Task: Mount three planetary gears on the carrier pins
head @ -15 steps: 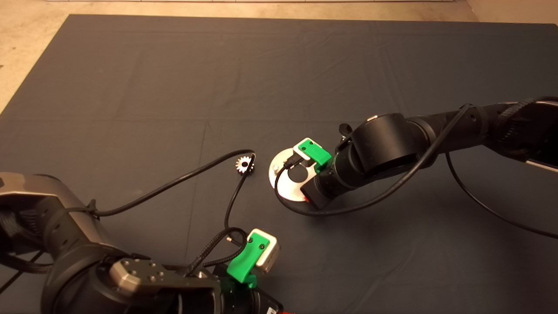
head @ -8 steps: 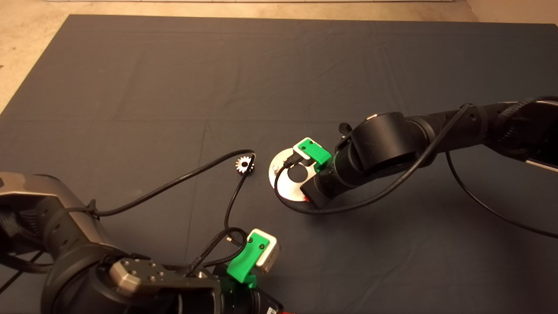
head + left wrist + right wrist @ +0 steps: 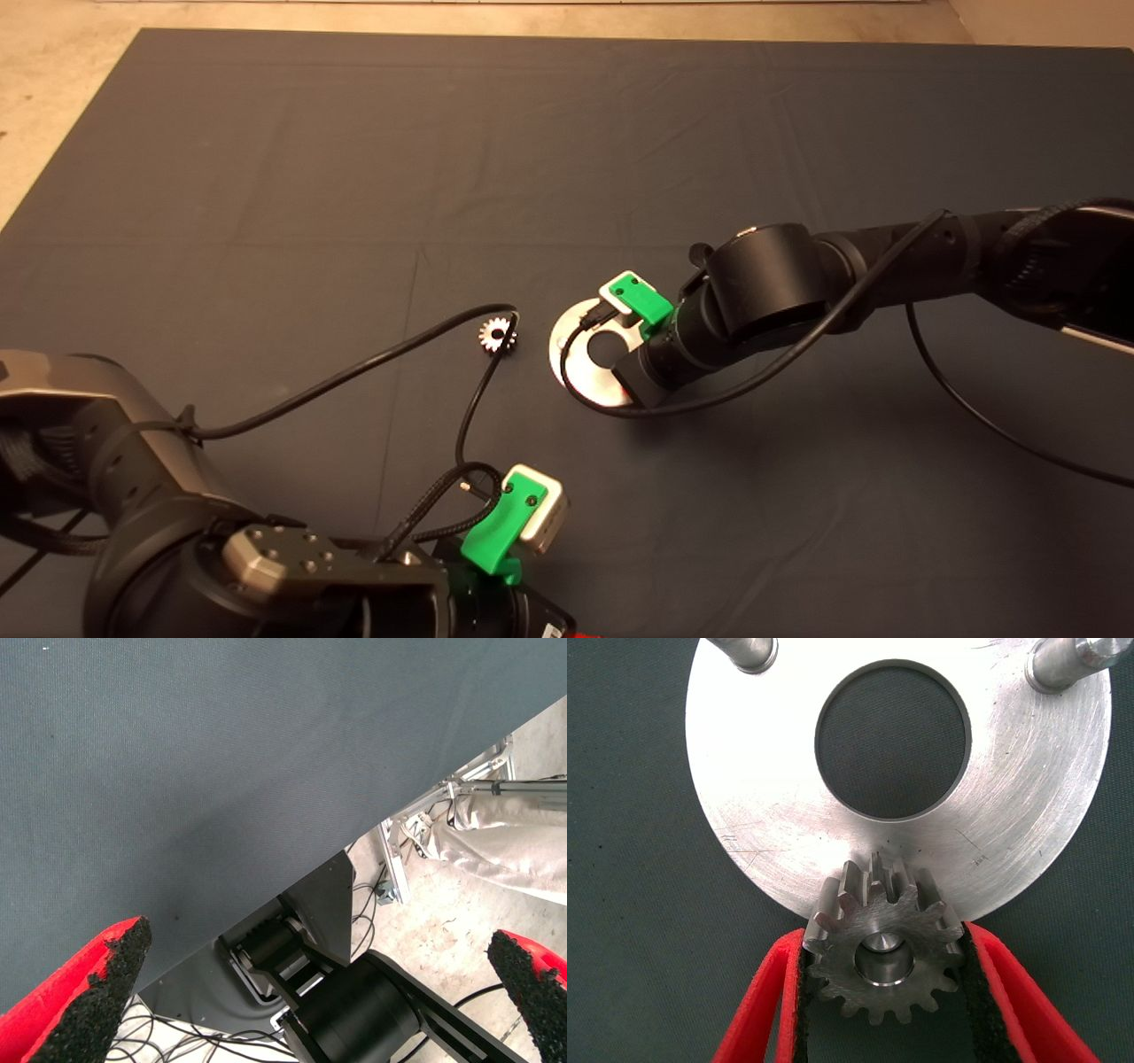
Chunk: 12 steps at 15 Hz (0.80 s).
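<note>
Gear (image 3: 879, 952) sits on a carrier pin (image 3: 879, 943) at the disc's (image 3: 788, 833) rim, the right tool (image 3: 881, 1001) having shifted slightly yet still flanking it closely; another gear (image 3: 497, 334) waits beside the disc, left tool (image 3: 310, 992) parked wide open.

1. Head view: dim, warm light; the mat (image 3: 354, 177) reads dark and even, creases faintly visible.
2. Soft shadow lies on the mat below the right arm (image 3: 886, 266).
3. Disc (image 3: 580, 377) glares white in the head view.
4. Right wrist view: sharp close-up; brushed sheen on the disc, bright highlights on two pins (image 3: 1067, 660); gear (image 3: 881, 961) teeth crisp.
5. Left wrist view: mat weave sharp, floor (image 3: 461, 921) beyond brightly lit, red fingers (image 3: 80, 1001) slightly soft.
</note>
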{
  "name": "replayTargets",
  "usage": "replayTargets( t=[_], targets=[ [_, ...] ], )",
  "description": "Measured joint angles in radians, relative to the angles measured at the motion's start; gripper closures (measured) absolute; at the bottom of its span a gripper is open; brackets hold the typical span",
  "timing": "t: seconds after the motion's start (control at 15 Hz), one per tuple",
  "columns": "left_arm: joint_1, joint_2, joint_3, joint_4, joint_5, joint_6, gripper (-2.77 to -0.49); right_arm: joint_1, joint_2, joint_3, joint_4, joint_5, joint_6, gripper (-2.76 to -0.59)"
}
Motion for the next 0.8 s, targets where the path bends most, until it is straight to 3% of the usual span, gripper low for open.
replayTargets(
  t=[0.8],
  targets=[
    [-0.003,0.000,0.000,0.000,0.000,-0.001,-2.75,0.000,0.001,0.000,-0.002,-0.001,0.000,-0.93]
  ],
)
